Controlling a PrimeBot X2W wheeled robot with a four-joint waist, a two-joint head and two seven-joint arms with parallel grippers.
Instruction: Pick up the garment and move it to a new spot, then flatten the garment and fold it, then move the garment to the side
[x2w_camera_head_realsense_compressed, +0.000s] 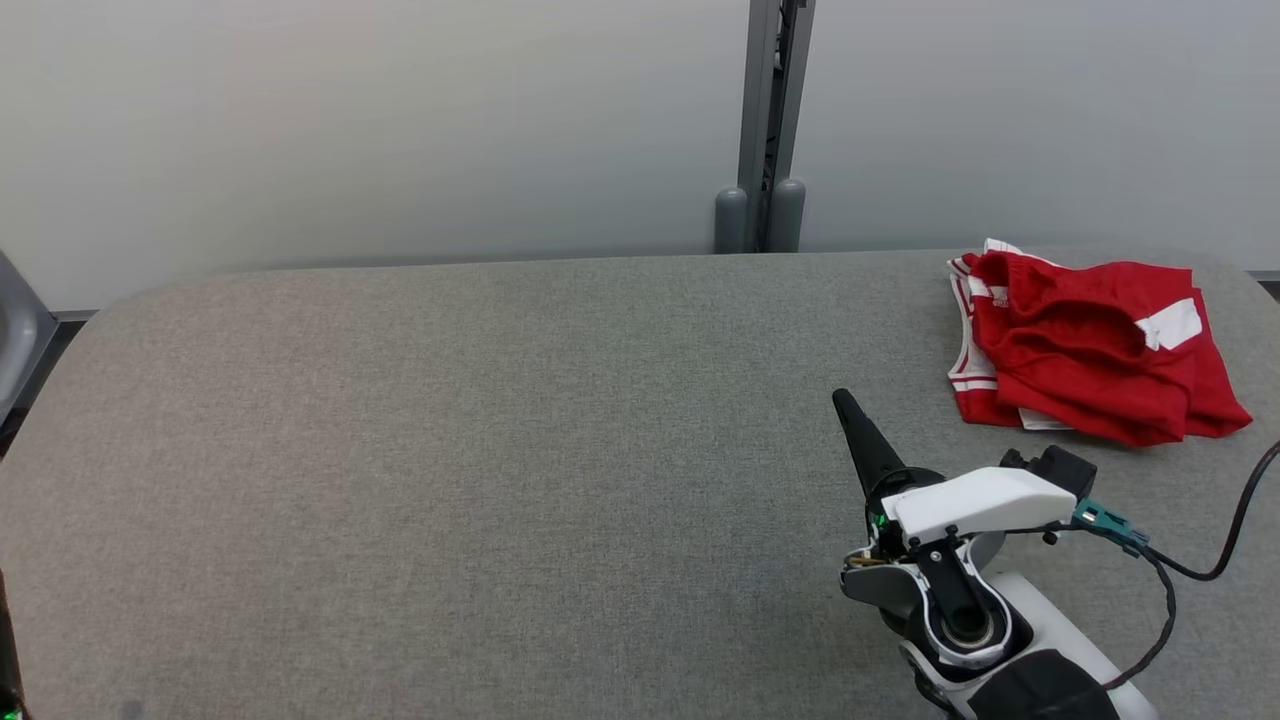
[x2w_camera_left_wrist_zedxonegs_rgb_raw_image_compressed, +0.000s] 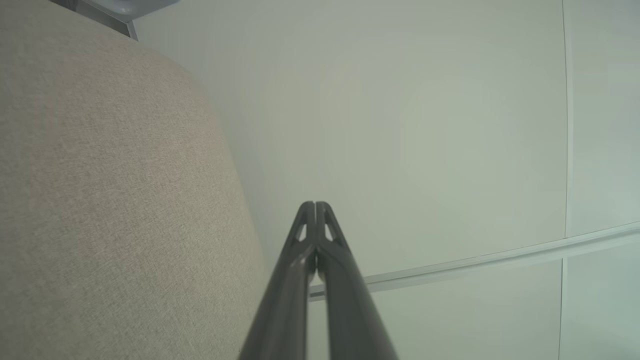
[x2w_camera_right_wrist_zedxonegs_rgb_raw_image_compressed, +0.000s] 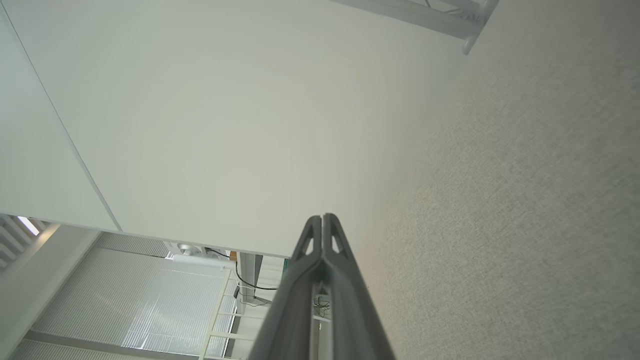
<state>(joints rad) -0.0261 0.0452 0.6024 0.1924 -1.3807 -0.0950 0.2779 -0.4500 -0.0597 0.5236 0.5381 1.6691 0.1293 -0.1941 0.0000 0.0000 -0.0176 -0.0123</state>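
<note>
Lying at the Table's Far Right Corner: Red Garment, Both Grippers Empty

The red garment (x2w_camera_head_realsense_compressed: 1090, 345) lay on the grey table (x2w_camera_head_realsense_compressed: 450, 450) at its far right corner. It was doubled over in loose, rumpled layers, with white trim and a white label showing. The right gripper (x2w_camera_head_realsense_compressed: 842, 400) hung over the table's near right part, apart from the cloth, its two dark fingers pressed together on nothing. The left gripper (x2w_camera_left_wrist_zedxonegs_rgb_raw_image_compressed: 315, 204), seen from its own wrist, was likewise clenched and empty, beside the table's rounded edge with a pale wall beyond.

Which step was in hand could not be settled. A bundle at the table's side would fit a garment waiting to be picked up and carried to a new spot. It would equally fit one already folded and set aside. The layers looked too untidy to decide between the two. Should a grasp be called for, the fingers would need to part before meeting the cloth, and the thin layers would probably lift singly rather than as one stack.
</note>
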